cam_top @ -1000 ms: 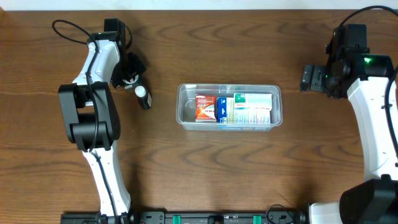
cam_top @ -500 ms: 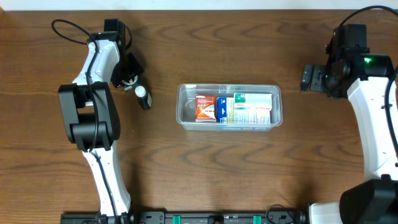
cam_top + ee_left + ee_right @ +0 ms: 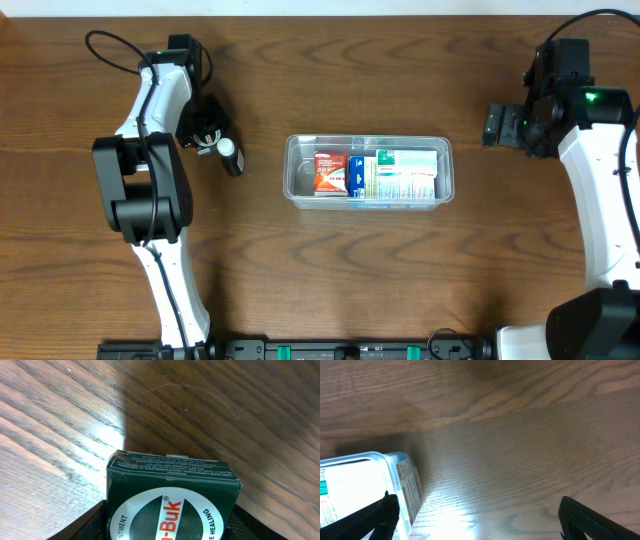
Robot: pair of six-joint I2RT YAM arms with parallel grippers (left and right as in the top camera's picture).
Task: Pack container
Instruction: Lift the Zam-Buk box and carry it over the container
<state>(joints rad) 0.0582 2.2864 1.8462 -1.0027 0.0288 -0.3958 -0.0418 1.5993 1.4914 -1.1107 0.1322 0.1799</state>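
Looking down from overhead, we see the container (image 3: 292,172) at the middle of the table (image 3: 400,280), long side running from 9 to 3 o'clock. Three boxes lie in it: an orange one (image 3: 329,172) toward 9 o'clock, a blue one (image 3: 355,176) next to it, and a white-and-green one (image 3: 405,174) filling the half toward 3 o'clock.

That view shows the left gripper (image 3: 222,146) only as a dark shape with a small dark box (image 3: 232,158) at its tip. The left wrist camera shows more: a dark green carton with a white oval label and red lettering, clenched between the two fingers (image 3: 97,522) that flank its lower edges. It does not show the container. From overhead, the container lies at about 3 o'clock from this gripper, apart from it, with a small dark bottle with a white cap between them.

Overhead does not tell us how the right gripper (image 3: 492,125) stands. Its wrist camera does: the fingers sit at the two bottom corners of the frame, spread wide and holding nothing. One rounded corner of the container shows at 9 o'clock in that view. From overhead, the container lies at about 8 o'clock from this gripper, near but not touching.
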